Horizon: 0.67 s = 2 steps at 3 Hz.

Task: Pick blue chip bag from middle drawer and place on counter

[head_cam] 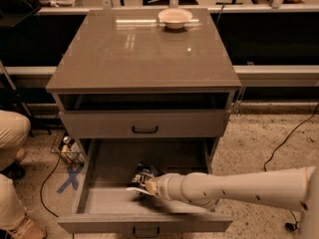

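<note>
Middle drawer (pixel 107 199) pulled out wide at the bottom of the cabinet, grey floor showing, small black handle (pixel 145 231) on its front edge. Blue chip bag (pixel 145 173) lies on the drawer floor, roughly centre, crumpled, dark blue with pale lettering. Not lifted, not on the desk.

Pale arm (pixel 234 188) comes in from the right, low and near horizontal, crossing over the drawer's right wall. Pincer (pixel 141 188) is inside the drawer at the near edge of the bag, touching or overlapping it. Cannot tell if the pincer is open, closed or gripping the bag; the contact area is a dark jumble.

Drawer above (pixel 99 124) closed, black bar handle (pixel 145 130) centred. Dark open slot between it and the desk top.

Desk (pixel 129 54) glossy grey-brown, reflecting light. Cream bowl (pixel 175 18) at its far edge, right of centre, well apart from the bag.

Left edge: person's tan trouser leg (pixel 11 133) and a shoe (pixel 25 228). Blue X of tape (pixel 70 177) on the speckled floor by the drawer's left side, wire basket (pixel 69 151) just behind it. Black cable (pixel 289 138) on the floor at right.
</note>
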### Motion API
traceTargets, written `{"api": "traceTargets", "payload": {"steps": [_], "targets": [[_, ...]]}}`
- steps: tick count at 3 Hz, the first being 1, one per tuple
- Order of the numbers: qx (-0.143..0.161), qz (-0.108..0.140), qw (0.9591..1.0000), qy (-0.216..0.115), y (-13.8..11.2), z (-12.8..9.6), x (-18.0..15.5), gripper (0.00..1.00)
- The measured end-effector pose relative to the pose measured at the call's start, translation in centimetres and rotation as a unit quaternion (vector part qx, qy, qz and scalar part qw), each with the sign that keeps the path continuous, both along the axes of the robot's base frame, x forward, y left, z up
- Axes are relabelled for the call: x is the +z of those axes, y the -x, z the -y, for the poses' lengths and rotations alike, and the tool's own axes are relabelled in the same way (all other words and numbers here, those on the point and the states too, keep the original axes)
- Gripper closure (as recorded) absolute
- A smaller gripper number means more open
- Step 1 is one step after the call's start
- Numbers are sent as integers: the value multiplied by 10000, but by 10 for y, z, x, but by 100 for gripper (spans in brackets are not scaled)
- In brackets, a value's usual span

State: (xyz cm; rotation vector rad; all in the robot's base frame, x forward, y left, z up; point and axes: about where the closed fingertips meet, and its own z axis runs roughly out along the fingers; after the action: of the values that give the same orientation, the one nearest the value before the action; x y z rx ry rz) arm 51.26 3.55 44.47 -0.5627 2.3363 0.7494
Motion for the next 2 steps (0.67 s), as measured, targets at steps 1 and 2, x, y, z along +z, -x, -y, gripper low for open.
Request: {"api": "traceTargets", "payload": {"steps": [1, 2], "targets": [[803, 673, 9933, -496, -3, -21, 27, 100], [1205, 1271, 9784, -1101, 1, -21, 67, 100]]}}
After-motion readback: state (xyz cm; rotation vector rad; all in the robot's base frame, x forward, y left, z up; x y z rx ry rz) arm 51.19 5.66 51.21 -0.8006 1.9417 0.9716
